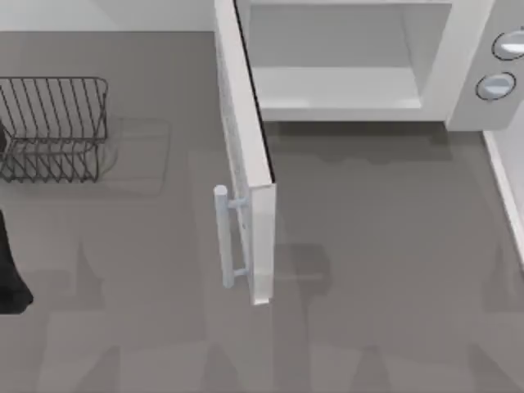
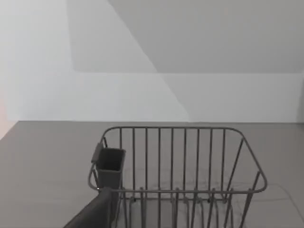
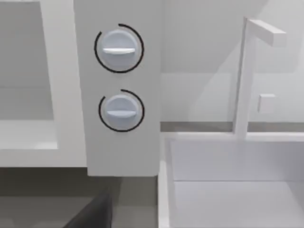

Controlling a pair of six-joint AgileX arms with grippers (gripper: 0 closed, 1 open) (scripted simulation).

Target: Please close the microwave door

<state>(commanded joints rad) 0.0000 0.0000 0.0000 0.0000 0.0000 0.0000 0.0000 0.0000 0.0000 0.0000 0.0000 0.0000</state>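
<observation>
The microwave door (image 1: 246,155) stands wide open, swung out from the left side of the white microwave body (image 1: 344,65) and seen edge-on, reaching toward the table's front. Its pale grey bar handle (image 1: 223,237) faces the table's left. The open cavity (image 3: 23,95) and two round grey knobs (image 3: 118,47) face the right wrist camera. My left arm (image 1: 10,274) is a dark shape at the table's far left edge, well away from the door. A dark part of my left gripper (image 2: 95,211) sits in front of a wire rack. A dark part of my right gripper (image 3: 92,216) is below the knob panel.
A grey wire dish rack (image 1: 53,127) with a small dark cup holder (image 2: 110,166) stands at the back left. A white sink basin (image 3: 228,185) with a white faucet (image 3: 244,80) adjoins the microwave on the right. Bare grey tabletop (image 1: 368,270) spreads on both sides of the door.
</observation>
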